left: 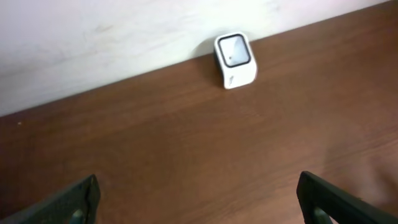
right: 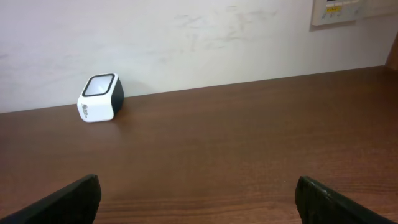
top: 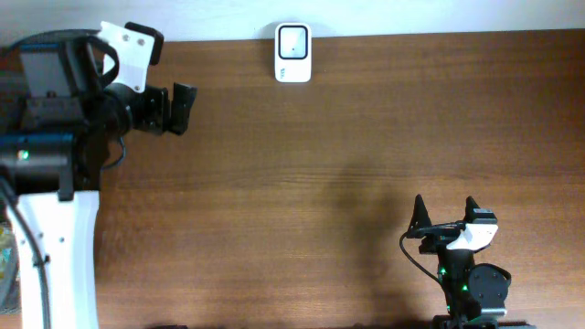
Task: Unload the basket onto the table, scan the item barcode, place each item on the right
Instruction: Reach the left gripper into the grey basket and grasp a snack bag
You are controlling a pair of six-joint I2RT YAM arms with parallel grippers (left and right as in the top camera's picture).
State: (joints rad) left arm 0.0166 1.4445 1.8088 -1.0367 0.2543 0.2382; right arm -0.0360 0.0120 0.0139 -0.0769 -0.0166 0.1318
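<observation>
White scanner [top: 292, 52] stands at the far edge of the brown worktop [top: 320, 164], just beside the pale wall, its dark window tilted upward. Left hand [top: 181, 110] hangs over the far left corner, released, fingers spread wide, grasping nothing, well apart from the scanner. Right hand [top: 445, 212] sits at the near edge, likewise released and wide, its wrist view facing the scanner across the wood.
</observation>
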